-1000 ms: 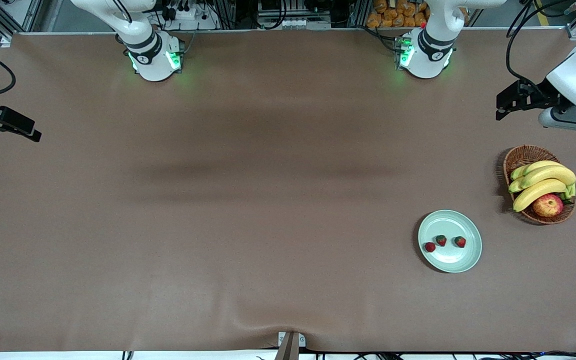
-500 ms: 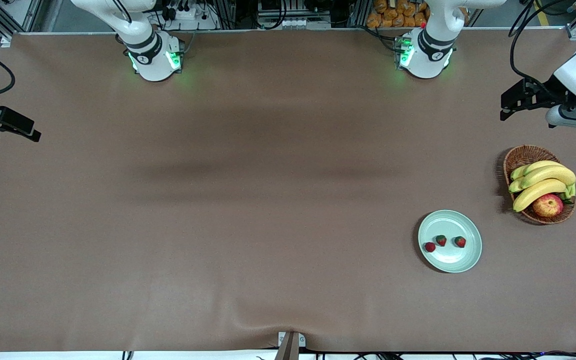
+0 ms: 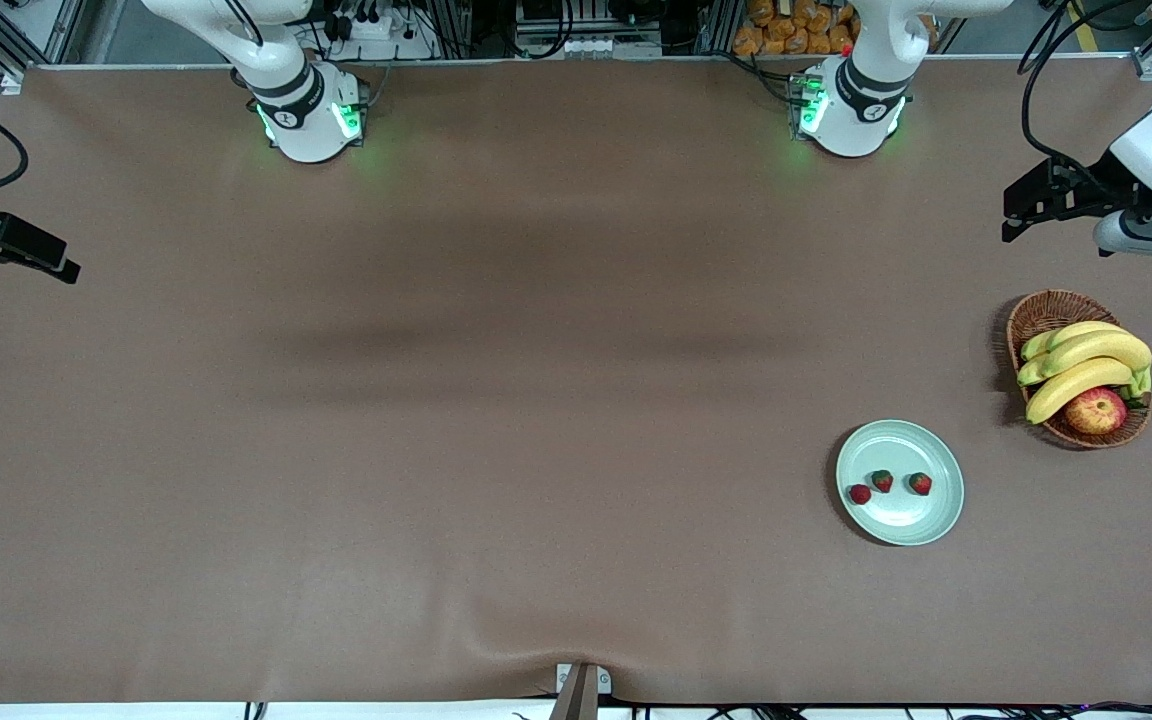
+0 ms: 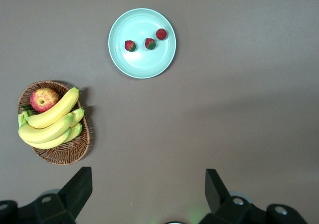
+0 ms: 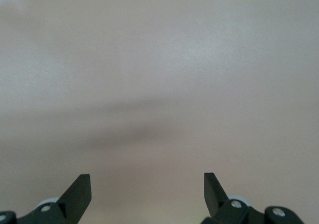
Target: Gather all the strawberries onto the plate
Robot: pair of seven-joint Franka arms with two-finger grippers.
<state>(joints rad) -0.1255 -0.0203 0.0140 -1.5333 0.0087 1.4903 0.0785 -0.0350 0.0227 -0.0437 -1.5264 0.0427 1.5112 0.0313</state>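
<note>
Since all three strawberries (image 3: 882,482) sat on the plate (image 3: 944,512), the left gripper (image 4: 148,196) and right gripper (image 5: 147,194) hung wide open and empty over bare counter (image 3: 496,400).

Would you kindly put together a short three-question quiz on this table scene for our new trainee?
1. True or false: all three strawberries lie on the plate.
2. What does the basket hold? A) bananas and an apple B) strawberries C) nothing
3. Fill in: both the left gripper and the right gripper have their fingers ____.

Key
1. True: three berries on the plate, none elsewhere on the table.
2. A: the bananas and the apple fill it.
3. Open; each holds nothing, the left up over the table above the basket, the right over bare table at the right arm's end.
</note>
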